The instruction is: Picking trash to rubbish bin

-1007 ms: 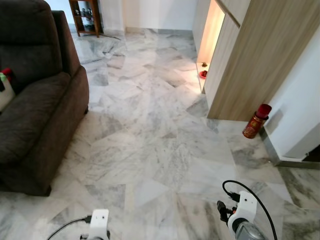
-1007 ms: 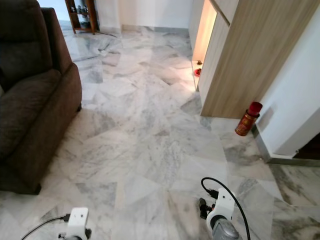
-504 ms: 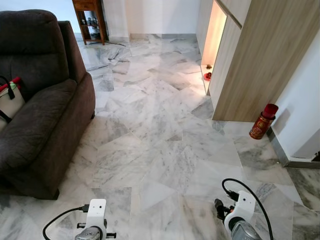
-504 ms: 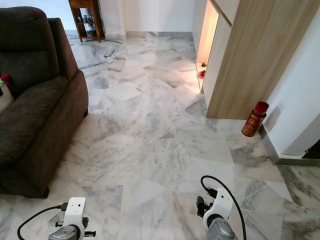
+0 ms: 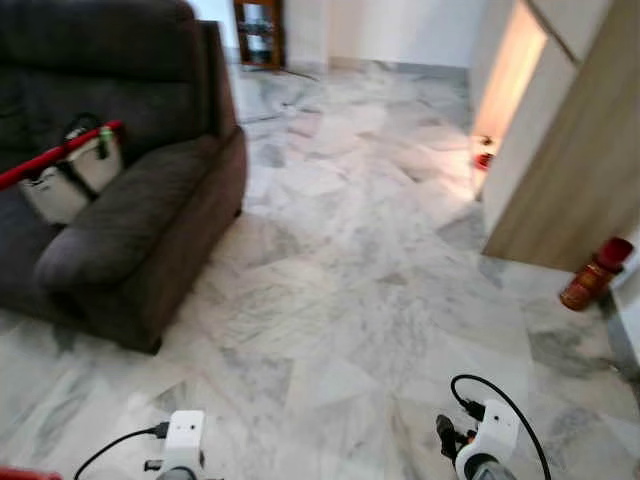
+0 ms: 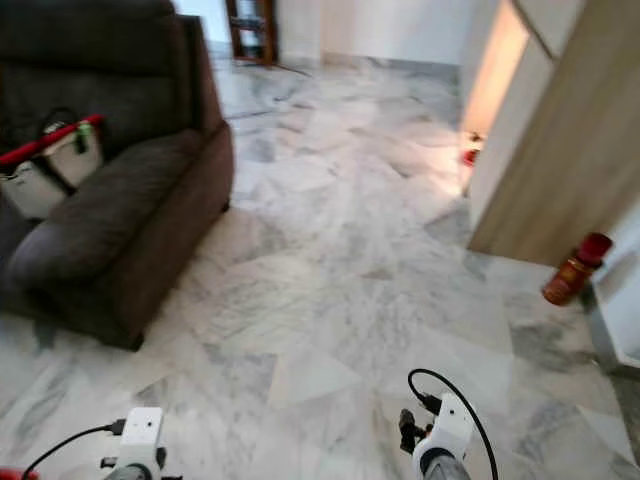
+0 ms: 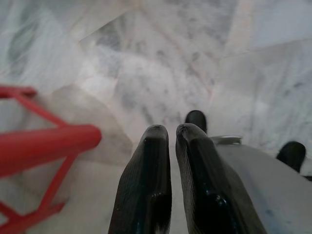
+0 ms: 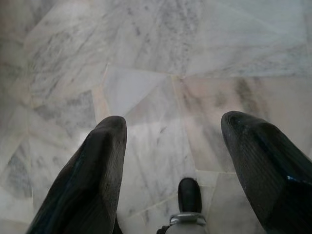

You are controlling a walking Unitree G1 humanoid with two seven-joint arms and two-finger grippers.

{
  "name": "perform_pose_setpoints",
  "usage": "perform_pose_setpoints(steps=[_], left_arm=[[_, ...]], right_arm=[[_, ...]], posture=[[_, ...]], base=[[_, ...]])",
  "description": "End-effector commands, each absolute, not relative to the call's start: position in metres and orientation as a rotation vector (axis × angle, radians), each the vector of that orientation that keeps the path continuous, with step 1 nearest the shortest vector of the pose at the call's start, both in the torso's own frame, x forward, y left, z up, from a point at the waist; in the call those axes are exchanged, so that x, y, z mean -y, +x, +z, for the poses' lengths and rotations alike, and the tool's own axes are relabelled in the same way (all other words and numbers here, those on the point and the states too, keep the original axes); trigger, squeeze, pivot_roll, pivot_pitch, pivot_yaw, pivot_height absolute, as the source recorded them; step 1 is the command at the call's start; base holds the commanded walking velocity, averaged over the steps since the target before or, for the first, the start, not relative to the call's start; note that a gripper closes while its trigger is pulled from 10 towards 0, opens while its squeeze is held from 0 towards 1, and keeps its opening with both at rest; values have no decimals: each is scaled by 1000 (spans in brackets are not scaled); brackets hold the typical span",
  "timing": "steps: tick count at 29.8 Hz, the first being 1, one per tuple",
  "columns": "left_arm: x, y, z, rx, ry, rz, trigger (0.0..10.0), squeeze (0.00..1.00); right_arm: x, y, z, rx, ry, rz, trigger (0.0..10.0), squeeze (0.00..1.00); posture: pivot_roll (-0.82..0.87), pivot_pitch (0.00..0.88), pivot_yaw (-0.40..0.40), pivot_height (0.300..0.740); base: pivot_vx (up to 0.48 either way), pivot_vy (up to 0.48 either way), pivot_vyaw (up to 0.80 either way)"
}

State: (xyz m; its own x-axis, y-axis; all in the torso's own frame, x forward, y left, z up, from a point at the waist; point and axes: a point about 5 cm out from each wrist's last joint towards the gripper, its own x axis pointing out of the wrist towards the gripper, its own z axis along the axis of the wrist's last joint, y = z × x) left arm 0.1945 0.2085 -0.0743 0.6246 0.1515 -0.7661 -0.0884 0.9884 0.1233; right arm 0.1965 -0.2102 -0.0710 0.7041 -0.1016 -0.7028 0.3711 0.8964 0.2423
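floor (image 5: pixel 350 300): grey-white marble tiles, blurred.
sofa (image 5: pixel 130 210): dark brown, at the left; a white bag (image 5: pixel 70 175) with a long red object sticking out of it lies on its seat.
can (image 5: pixel 592 275): red, upright on the floor by the wooden cabinet (image 5: pixel 570 170), at the right.
left gripper (image 7: pixel 168 134): fingers nearly together, holding nothing, beside a red frame (image 7: pixel 39 146).
right gripper (image 8: pixel 170 131): fingers wide apart, empty, over bare floor.

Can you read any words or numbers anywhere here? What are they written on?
No words or numbers can be read.
The red can by the wall has a patterned label, too blurred to read.
The white bag on the sofa shows no print that can be made out.
The shelf at the far end holds small items, too small to read.
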Motion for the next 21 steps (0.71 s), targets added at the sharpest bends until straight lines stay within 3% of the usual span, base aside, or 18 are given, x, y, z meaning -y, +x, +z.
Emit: perform_pose_setpoints(steps=[1, 12, 21], left_arm=[[-206, 192, -76, -885, 69, 144, 10000, 0], [-195, 200, -74, -876, 92, 93, 10000, 0], [-191, 187, -80, -894, 61, 120, 10000, 0]], right_arm=[[213, 194, -72, -753, 376, -272, 10000, 0], [216, 199, -68, -737, 370, -256, 10000, 0], [220, 185, -75, -781, 346, -251, 10000, 0]], posture=[[14, 43, -18, 740], [-16, 51, -16, 740], [10, 69, -49, 740]], base=[[0, 0, 800], [0, 0, 800], [0, 0, 800]])
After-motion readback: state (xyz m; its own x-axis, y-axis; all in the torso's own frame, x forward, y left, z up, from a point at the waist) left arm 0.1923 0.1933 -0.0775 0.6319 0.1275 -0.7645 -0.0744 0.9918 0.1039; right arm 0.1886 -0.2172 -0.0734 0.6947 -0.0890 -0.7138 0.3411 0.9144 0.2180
